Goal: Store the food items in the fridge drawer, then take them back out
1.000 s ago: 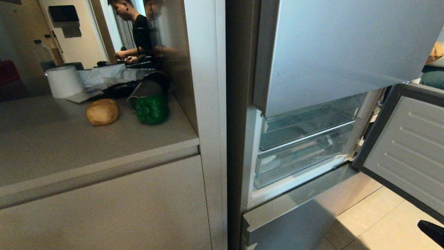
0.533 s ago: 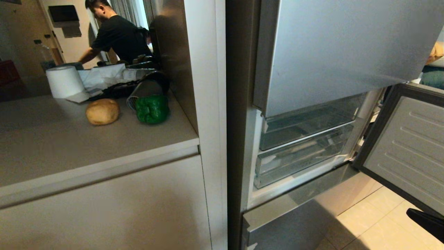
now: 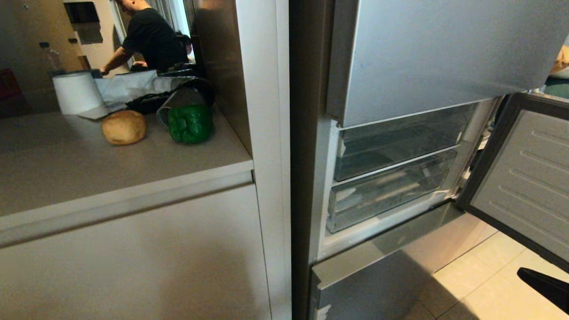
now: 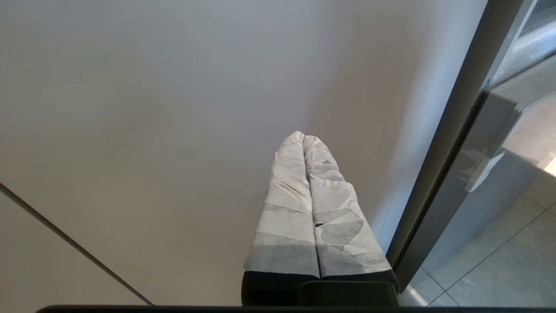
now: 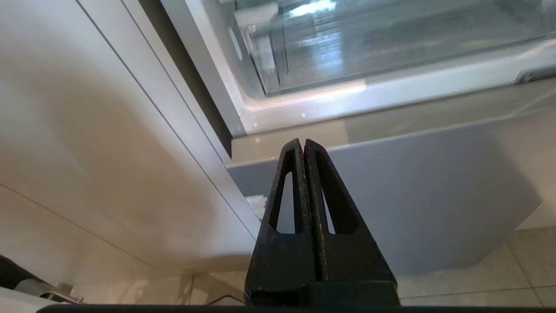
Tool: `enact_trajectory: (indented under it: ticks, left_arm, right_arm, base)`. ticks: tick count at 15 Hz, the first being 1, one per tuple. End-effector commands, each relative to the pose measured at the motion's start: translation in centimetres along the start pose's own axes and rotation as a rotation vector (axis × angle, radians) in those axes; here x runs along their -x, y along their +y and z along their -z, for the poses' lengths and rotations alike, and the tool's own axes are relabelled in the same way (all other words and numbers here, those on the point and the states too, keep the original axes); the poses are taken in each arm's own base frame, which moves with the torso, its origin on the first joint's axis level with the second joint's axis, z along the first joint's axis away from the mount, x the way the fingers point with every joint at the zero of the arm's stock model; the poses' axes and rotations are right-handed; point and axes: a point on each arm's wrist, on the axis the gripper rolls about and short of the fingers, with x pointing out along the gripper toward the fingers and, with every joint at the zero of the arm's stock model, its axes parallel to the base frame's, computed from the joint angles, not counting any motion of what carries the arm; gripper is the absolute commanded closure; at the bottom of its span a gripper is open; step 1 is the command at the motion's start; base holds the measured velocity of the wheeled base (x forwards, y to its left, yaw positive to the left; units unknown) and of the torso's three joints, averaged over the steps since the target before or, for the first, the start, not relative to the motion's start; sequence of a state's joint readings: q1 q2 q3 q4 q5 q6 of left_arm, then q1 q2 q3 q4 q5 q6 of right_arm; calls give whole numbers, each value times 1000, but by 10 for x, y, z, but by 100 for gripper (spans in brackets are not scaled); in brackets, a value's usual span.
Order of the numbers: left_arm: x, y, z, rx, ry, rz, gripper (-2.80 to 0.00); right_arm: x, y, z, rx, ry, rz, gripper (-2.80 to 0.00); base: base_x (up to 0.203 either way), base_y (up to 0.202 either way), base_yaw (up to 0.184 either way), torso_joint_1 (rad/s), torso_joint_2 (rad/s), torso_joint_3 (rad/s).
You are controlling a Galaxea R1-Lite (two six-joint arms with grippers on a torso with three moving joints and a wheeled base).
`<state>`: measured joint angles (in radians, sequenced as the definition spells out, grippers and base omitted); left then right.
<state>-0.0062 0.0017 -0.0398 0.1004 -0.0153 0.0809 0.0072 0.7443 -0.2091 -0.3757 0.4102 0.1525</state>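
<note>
Potato (image 3: 123, 127): on the countertop (image 3: 89, 169) toward its back edge, long axis running left to right.
Bell pepper (image 3: 190, 124): just right of the potato, apart from it, near the counter's right edge.
Fridge door (image 3: 515, 178): swung open to the right, inner face showing; clear bins (image 3: 391, 178) exposed.
Right gripper (image 5: 303, 145): fingers pressed together, empty, pointing at the lowest panel (image 5: 412, 195).
Left gripper (image 4: 303, 138): taped fingers together, holding nothing, facing the cabinet front (image 4: 152, 108).

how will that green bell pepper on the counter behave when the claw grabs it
The green bell pepper looks glossy, so it may slip in a pinch. Its lobed, rounded body will probably rock or roll if nudged, perhaps toward the potato beside it. It is likely hollow, so light for its size and stiff, though a hard squeeze could dent it.
</note>
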Motion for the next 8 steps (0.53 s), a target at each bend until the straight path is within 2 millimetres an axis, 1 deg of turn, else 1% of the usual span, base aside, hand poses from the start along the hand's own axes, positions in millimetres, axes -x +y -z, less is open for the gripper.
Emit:
enact_trajectory:
  ticks: [1,8]
  left_arm:
    - [0,0,0,0,2,0,0]
    - [0,0,0,3,2,-1,0]
  right_arm:
    - [0,0,1,-1,2,-3,0]
    - [-1,0,0,5,4,-8,0]
  base:
    - [0,0,0,-174,413,231]
    - [0,0,0,-207,519,305]
